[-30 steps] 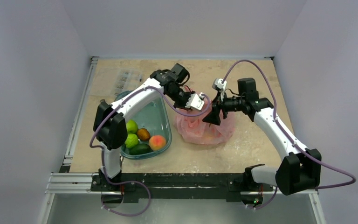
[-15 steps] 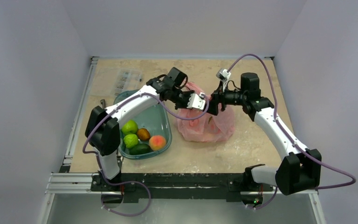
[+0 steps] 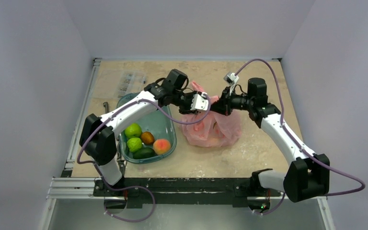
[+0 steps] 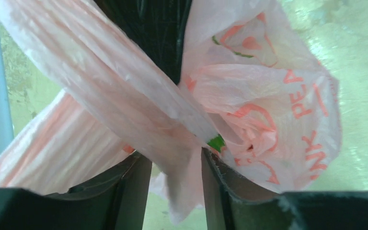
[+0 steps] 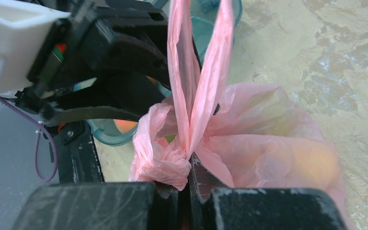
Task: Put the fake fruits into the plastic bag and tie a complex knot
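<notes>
The pink plastic bag sits mid-table with an orange fake fruit showing through it. Its two handle strips rise and cross. They bunch into a small lump, the knot; I cannot tell how tightly it is tied. My right gripper is shut on that bunched pink plastic. My left gripper is open, with a handle strip hanging loosely between its fingers. In the top view, the left gripper and the right gripper meet above the bag. Several fake fruits lie in a teal tub.
The teal-green tub stands just left of the bag, under my left forearm. A clear packet lies at the back left, with a small dark item near the table's left rail.
My right gripper has gone from open to shut on the bunched handles. My left gripper has gone from shut to open, loosening its hold. Both wrists have shifted slightly towards the back.
</notes>
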`<state>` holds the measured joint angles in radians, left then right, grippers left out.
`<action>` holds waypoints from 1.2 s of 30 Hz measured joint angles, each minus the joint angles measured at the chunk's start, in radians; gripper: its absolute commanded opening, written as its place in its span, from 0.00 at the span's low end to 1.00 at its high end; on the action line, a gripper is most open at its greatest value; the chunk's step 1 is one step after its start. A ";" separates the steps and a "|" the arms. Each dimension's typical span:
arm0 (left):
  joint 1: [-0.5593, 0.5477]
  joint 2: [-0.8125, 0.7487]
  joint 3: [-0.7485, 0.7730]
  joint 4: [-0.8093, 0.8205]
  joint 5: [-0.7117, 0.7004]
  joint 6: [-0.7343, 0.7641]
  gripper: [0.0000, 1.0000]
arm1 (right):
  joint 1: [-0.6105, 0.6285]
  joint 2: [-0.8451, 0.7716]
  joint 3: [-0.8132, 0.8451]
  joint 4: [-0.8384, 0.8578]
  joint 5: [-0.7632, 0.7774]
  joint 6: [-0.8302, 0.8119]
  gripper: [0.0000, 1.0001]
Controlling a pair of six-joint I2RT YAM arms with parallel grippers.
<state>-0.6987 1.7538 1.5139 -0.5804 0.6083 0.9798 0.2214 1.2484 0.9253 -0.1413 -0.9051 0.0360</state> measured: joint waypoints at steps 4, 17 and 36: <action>0.018 -0.088 -0.068 0.019 0.044 -0.082 0.44 | 0.000 -0.016 0.000 -0.002 -0.002 -0.022 0.00; 0.033 -0.134 -0.092 0.221 0.167 -0.502 0.00 | 0.000 -0.045 0.000 -0.017 -0.018 -0.084 0.00; -0.046 -0.117 -0.235 0.475 -0.095 -0.597 0.00 | -0.002 0.030 0.057 -0.163 -0.129 -0.137 0.71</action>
<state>-0.7448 1.6363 1.2793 -0.1055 0.5137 0.3824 0.2199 1.2781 0.9825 -0.3046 -1.0344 -0.1009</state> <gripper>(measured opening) 0.005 0.711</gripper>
